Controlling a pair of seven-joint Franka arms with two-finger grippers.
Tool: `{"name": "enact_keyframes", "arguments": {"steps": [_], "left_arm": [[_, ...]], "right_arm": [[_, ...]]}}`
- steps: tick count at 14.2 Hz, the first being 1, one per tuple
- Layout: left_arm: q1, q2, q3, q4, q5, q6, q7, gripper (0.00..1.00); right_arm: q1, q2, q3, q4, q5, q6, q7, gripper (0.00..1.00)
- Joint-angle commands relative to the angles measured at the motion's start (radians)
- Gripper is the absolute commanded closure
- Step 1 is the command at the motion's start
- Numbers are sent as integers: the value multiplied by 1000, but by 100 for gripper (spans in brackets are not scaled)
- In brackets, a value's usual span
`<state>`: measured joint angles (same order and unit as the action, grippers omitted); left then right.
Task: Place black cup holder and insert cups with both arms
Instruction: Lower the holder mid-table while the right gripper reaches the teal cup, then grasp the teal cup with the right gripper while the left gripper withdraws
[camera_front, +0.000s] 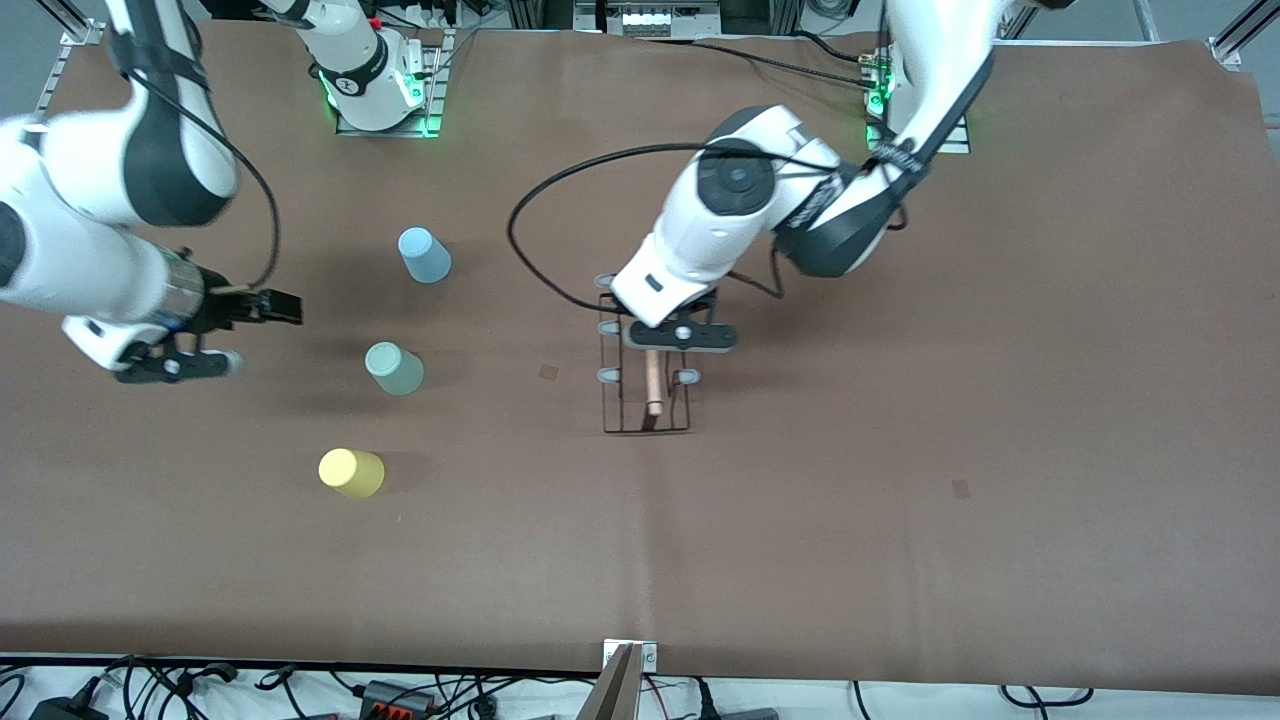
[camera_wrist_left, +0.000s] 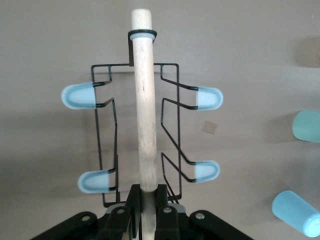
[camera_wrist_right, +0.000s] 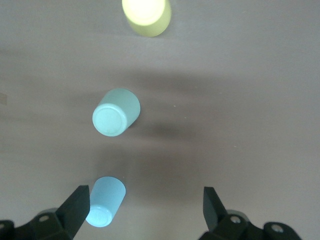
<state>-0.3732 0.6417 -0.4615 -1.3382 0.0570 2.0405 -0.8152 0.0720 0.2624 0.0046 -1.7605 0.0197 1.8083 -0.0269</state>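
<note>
The black cup holder is at the middle of the table, a wire rack with light-blue-tipped prongs and a pale wooden handle. My left gripper is shut on one end of that handle. Three cups stand upside down toward the right arm's end: a light blue cup, a mint green cup and a yellow cup. The yellow one is nearest the front camera. My right gripper hangs open above the table beside the blue and mint cups, holding nothing.
A brown mat covers the table. A black cable loops off the left arm above the mat near the rack. Two small dark patches mark the mat.
</note>
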Motion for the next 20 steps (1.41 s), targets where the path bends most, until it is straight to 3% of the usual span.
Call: {"name": "enact_keyframes", "arguments": {"steps": [1, 3, 5, 8, 9, 11, 12, 15, 17, 20], "left_arm": [[-128, 73, 84, 125, 35, -10, -57, 100], [-203, 98, 148, 128, 38, 30, -65, 100], [-217, 111, 159, 129, 40, 63, -81, 100], [-217, 121, 159, 126, 43, 90, -74, 100], [-219, 125, 159, 126, 46, 95, -74, 94], [-208, 122, 159, 128, 38, 90, -84, 69], [-205, 115, 159, 128, 37, 84, -82, 63], [-120, 49, 146, 134, 32, -29, -65, 58], [-37, -35, 147, 128, 35, -110, 20, 56], [98, -86, 146, 122, 33, -232, 145, 51]], "right_arm": [[53, 107, 0, 44, 38, 96, 36, 0], [101, 162, 0, 42, 37, 163, 157, 0], [152, 199, -5, 21, 19, 210, 264, 0], [126, 215, -9, -11, 14, 235, 274, 0], [121, 215, -11, -14, 14, 229, 277, 0], [115, 213, -24, -17, 14, 206, 289, 0], [115, 213, -26, -17, 14, 200, 291, 0], [126, 248, -23, -30, 20, 212, 307, 0], [135, 255, -21, -31, 22, 203, 334, 0], [137, 270, -18, -33, 23, 210, 334, 0]]}}
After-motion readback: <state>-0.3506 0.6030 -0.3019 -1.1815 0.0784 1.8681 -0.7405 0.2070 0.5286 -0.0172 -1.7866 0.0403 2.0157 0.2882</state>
